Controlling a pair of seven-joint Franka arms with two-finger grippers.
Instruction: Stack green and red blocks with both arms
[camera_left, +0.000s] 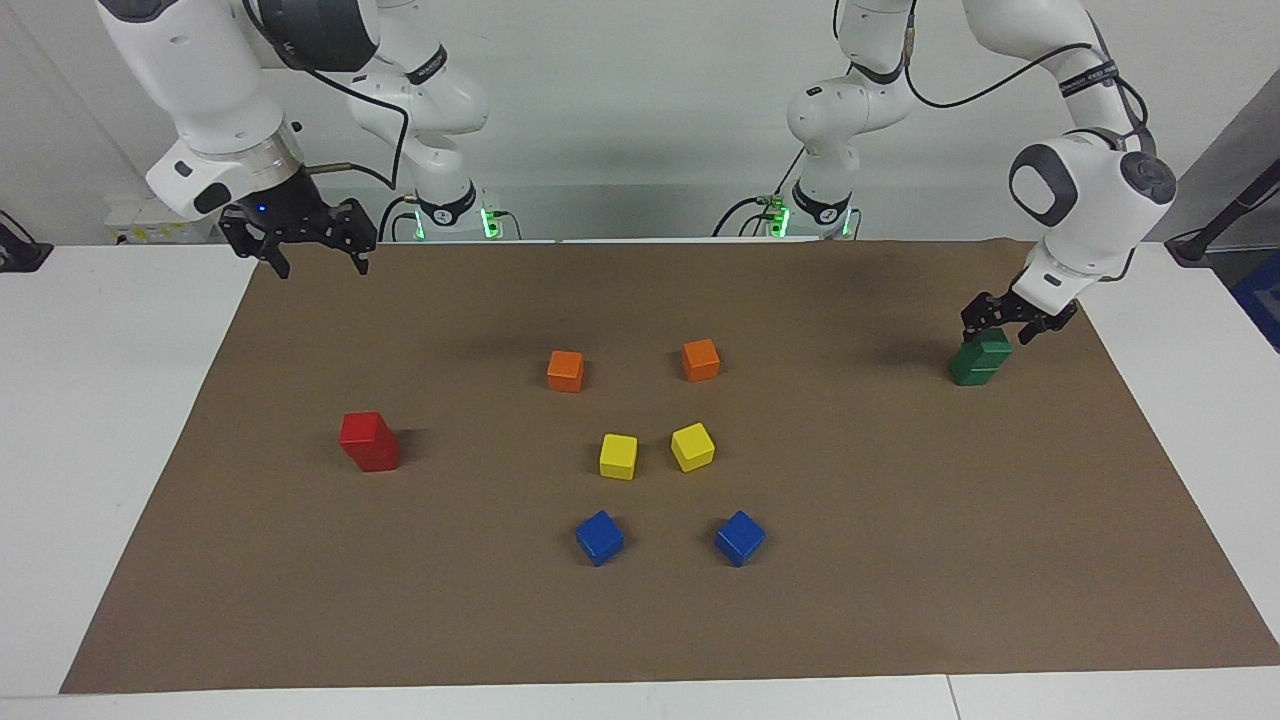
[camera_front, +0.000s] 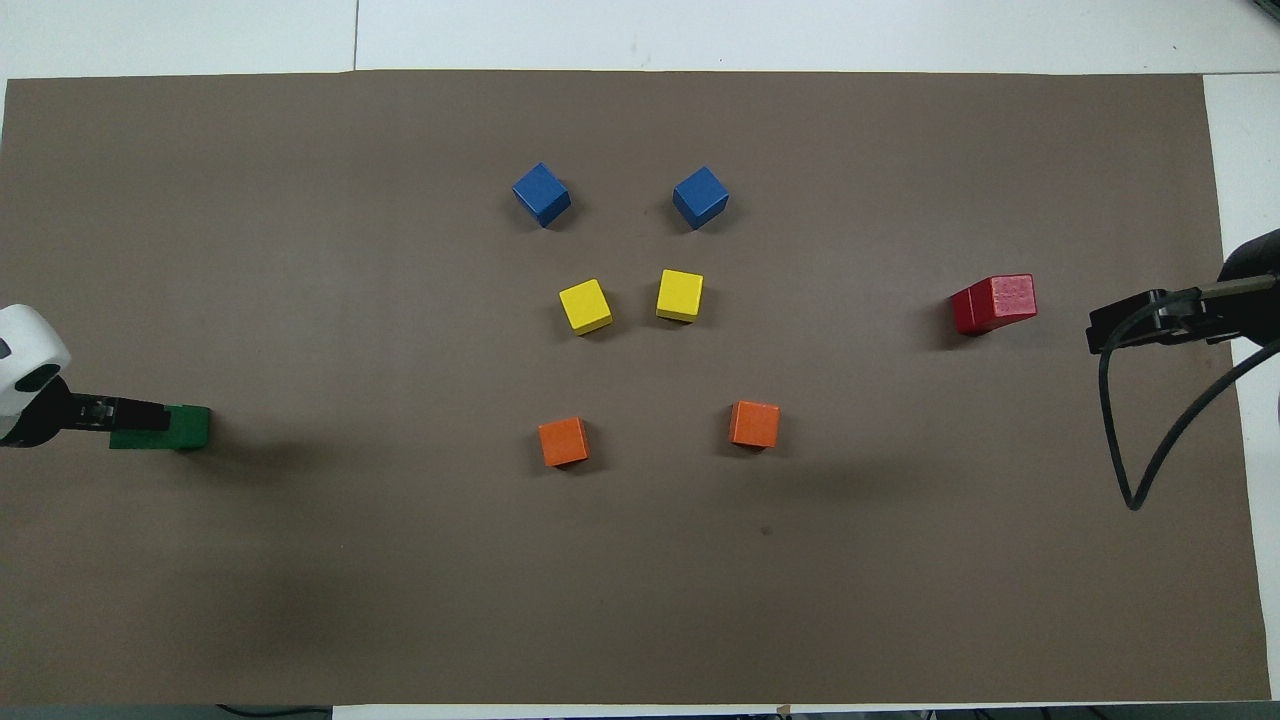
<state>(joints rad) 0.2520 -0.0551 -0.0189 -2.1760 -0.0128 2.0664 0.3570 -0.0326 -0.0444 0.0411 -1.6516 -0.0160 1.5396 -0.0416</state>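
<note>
Two green blocks stand stacked (camera_left: 979, 361) (camera_front: 178, 427) at the left arm's end of the brown mat. My left gripper (camera_left: 1006, 332) (camera_front: 112, 412) hangs open just over the top green block, holding nothing. Two red blocks stand stacked, slightly askew (camera_left: 368, 441) (camera_front: 993, 303), toward the right arm's end. My right gripper (camera_left: 320, 266) (camera_front: 1140, 324) is raised and open over the mat's edge at its own end, well clear of the red stack and empty.
In the middle of the mat (camera_left: 900, 560) lie two orange cubes (camera_left: 565, 370) (camera_left: 701, 359), two yellow cubes (camera_left: 618, 455) (camera_left: 692, 446) and two blue cubes (camera_left: 599, 537) (camera_left: 739, 537). White table surrounds the mat.
</note>
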